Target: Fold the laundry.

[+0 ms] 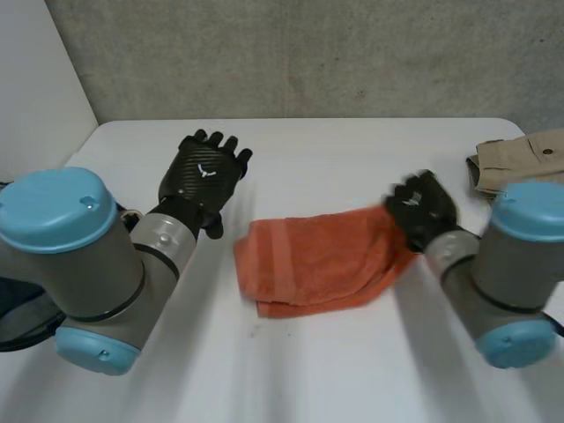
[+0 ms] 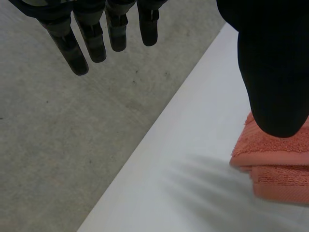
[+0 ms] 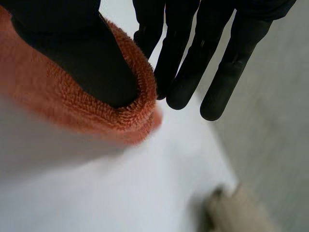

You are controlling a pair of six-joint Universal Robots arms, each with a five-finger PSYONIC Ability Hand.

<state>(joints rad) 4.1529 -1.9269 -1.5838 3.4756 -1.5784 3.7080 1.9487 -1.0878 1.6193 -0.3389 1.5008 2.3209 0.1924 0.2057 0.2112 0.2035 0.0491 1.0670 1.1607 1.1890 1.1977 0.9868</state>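
Readable text: none.
Back of the black left hand (image 1: 204, 172): small white emblem, no letters.
Back of the black right hand (image 1: 421, 208): faint white mark, unreadable.

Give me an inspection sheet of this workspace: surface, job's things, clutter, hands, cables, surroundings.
surface: white table, bare apart from the laundry.
job's things: orange towel, folded over, in the middle of the table; beige garment at the table's far right edge, apart from the towel.
clutter: nothing seen.
hands: left hand open, fingers straight, held up beside the towel and holding nothing; right hand open at the towel's right end, thumb against the cloth, fingers straight and clear of it.
cables: black ones by the robot's arms, at the left and right edges of the head view.
surroundings: grey concrete wall behind the table.
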